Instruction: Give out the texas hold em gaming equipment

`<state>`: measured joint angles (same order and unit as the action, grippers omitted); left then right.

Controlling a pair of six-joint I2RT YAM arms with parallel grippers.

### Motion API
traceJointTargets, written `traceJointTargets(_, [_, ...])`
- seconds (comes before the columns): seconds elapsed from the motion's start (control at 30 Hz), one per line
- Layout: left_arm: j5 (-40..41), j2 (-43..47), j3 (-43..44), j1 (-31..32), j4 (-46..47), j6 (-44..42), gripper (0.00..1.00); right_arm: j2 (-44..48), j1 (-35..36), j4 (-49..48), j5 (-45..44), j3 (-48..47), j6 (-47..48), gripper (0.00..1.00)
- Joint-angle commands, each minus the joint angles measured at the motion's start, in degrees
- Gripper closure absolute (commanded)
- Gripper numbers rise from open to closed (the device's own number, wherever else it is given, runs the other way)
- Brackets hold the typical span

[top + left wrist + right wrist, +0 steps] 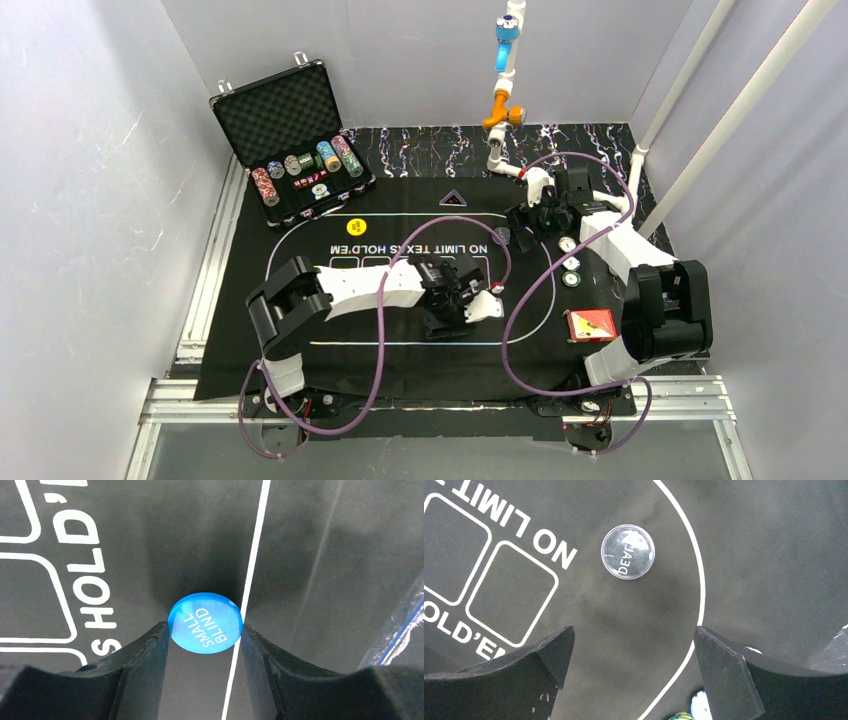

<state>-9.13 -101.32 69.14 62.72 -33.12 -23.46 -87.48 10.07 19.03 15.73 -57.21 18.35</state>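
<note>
at the wrist we see the left gripper (205, 630) pinching a blue button (205, 617) — hidden overhead; right gripper (633, 630) spread wide.

The overhead view was bright and even, lit from above. The pale walls (90, 150) came out nearly washed, and the arms threw only soft, faint shadows on the black mat (230, 345). In the left wrist view a dark pool of shadow lay behind the blue button (205, 623), whose upper rim caught a thin highlight. The left claw (204, 628) was a black, slightly blurred mass in front. In the right wrist view the clear button (627, 551) glinted with white glare, the mat showed a grey mottled sheen, and the right claw (634, 628) was near-black with little surface detail.
</note>
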Motion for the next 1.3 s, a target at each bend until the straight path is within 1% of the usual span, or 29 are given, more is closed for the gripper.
traceJointTargets(0.0, [2.2, -1.9, 2.1, 1.3, 0.8, 0.6, 0.66, 1.4, -0.6, -2.2, -0.2, -1.3, -0.2, 0.02])
traceJointTargets(0.1, [2.5, -2.9, 2.4, 1.3, 0.8, 0.5, 0.65, 1.4, -0.6, -2.1, -0.1, -1.5, -0.2, 0.02])
traceJointTargets(0.23, [1.8, -3.5, 1.7, 1.4, 0.5, 0.0, 0.59, 1.3, -0.6, -2.1, -0.1, -1.5, -0.1, 0.02])
traceJointTargets(0.4, [1.6, -2.3, 1.1, 1.4, -1.6, -1.1, 0.24, 1.1, -0.7, -1.9, 0.1, -1.5, 0.0, 0.02])
traceJointTargets(0.43, [1.7, -1.6, 0.9, 1.3, -2.1, -1.4, 0.19, 1.1, -0.7, -2.0, 0.1, -1.5, -0.1, 0.02])
traceJointTargets(0.5, [0.1, 0.7, 1.0, 0.1, -3.6, -1.5, 0.13, 1.0, -0.7, -2.0, 0.3, -1.6, -0.1, 0.02])
traceJointTargets(0.6, [-4.4, 4.3, 1.5, -3.7, -5.7, -1.5, 0.07, 0.7, -0.7, -1.7, 0.8, -1.8, -0.1, 0.02])
traceJointTargets(0.7, [-7.5, 8.0, 2.5, -10.2, -6.9, -0.1, 0.06, 0.6, -0.7, -1.5, 1.3, -1.8, 0.0, 0.02])
traceJointTargets(0.77, [-9.2, 9.2, 4.0, -16.9, -7.1, 1.1, 0.08, 0.5, -0.7, -1.4, 1.7, -1.7, 0.2, 0.02])
traceJointTargets(0.83, [-9.7, 8.6, 6.3, -24.3, -7.2, 2.4, 0.12, 0.2, -0.7, -1.3, 2.1, -1.8, 0.3, 0.02])
traceJointTargets(0.87, [-9.1, 7.8, 7.7, -27.9, -7.0, 3.4, 0.14, 0.0, -0.7, -1.2, 2.1, -1.9, 0.4, 0.02])
traceJointTargets(0.93, [-4.4, 5.7, 10.1, -34.7, -5.4, 7.3, 0.16, -0.2, -0.7, -1.1, 2.1, -2.0, 0.5, 0.02])
traceJointTargets(1.0, [-0.1, 4.2, 11.5, -38.5, -2.9, 11.0, 0.16, -0.1, -0.7, -1.1, 2.1, -2.0, 0.5, 0.02])
traceJointTargets(1.03, [0.6, 3.2, 11.7, -41.3, -1.5, 12.7, 0.16, -0.1, -0.7, -1.1, 2.1, -2.1, 0.5, 0.02])
traceJointTargets(1.13, [1.7, 0.7, 12.9, -46.2, 0.7, 17.6, 0.16, -0.2, -0.7, -1.0, 2.1, -2.1, 0.7, 0.02])
traceJointTargets(1.27, [4.7, -1.0, 12.6, -48.0, 3.8, 21.1, 0.16, -0.3, -0.7, -1.1, 1.8, -2.1, 0.8, 0.02])
